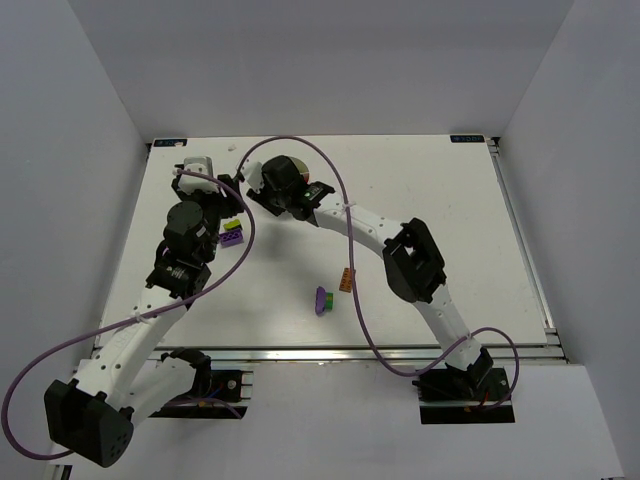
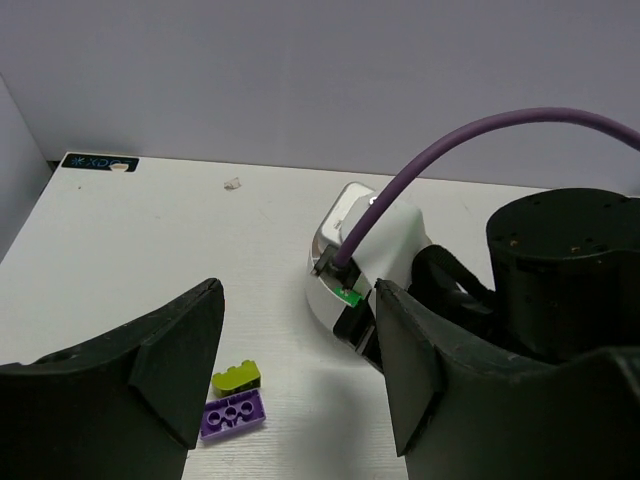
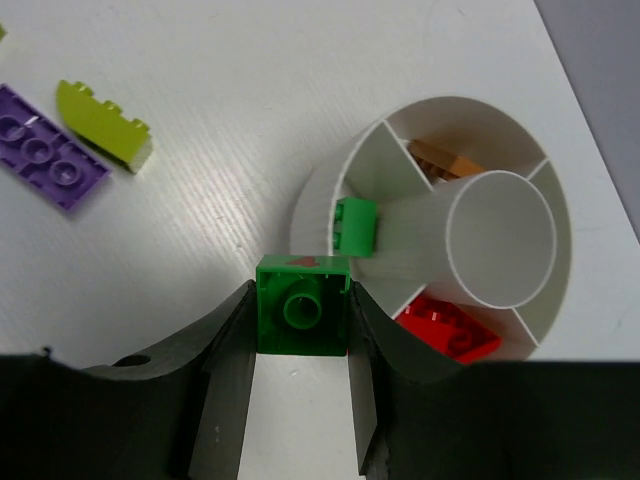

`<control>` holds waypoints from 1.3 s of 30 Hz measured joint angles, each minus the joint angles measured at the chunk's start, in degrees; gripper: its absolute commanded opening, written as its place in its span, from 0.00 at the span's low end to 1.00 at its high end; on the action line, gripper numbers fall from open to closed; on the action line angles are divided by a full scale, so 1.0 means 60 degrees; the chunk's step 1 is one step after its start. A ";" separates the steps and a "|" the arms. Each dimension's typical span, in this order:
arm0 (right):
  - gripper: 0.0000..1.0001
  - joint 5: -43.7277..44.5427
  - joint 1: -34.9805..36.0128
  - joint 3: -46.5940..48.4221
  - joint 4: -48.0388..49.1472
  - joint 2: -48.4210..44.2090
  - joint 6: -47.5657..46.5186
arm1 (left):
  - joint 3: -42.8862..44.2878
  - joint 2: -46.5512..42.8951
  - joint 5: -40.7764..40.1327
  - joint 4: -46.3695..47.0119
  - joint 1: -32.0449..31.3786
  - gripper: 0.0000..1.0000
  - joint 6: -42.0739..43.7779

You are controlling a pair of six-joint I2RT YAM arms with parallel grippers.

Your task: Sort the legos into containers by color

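Observation:
My right gripper (image 3: 302, 296) is shut on a green lego (image 3: 302, 308), held just above the near rim of the round white dish (image 3: 480, 102). The wedge right beyond it holds another green lego (image 3: 355, 227). A neighbouring wedge holds an orange one (image 3: 445, 160), and red ones (image 3: 450, 328) lie in a third. The centre well (image 3: 500, 240) shows nothing inside. My left gripper (image 2: 300, 300) stands open over bare table. A lime lego (image 2: 236, 377) and a purple plate (image 2: 232, 415) lie by its left finger. In the top view the right arm hides most of the dish.
Nearer the front of the table lie a purple lego with green on it (image 1: 322, 300) and an orange lego (image 1: 346, 281). The right arm's white wrist camera (image 2: 370, 235) and its purple cable (image 2: 480, 135) sit close ahead of my left gripper. Walls enclose the table.

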 measured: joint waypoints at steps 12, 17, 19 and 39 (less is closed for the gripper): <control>0.00 0.0681 -0.0142 0.0000 0.0543 0.0000 -0.0080 | -0.0011 0.0000 -0.0084 0.0007 0.0004 0.71 0.0036; 0.00 0.0761 -0.0142 0.0000 0.0550 0.0000 -0.0113 | -0.0011 0.0000 -0.0084 0.0007 0.0004 0.71 0.0036; 0.00 0.0783 -0.0142 0.0000 0.0557 0.0000 -0.0127 | -0.0011 0.0000 -0.0084 0.0007 0.0004 0.71 0.0040; 0.00 0.0816 -0.0142 0.0000 0.0557 0.0000 -0.0295 | -0.0015 0.0000 -0.0044 0.0007 0.0004 0.71 0.0036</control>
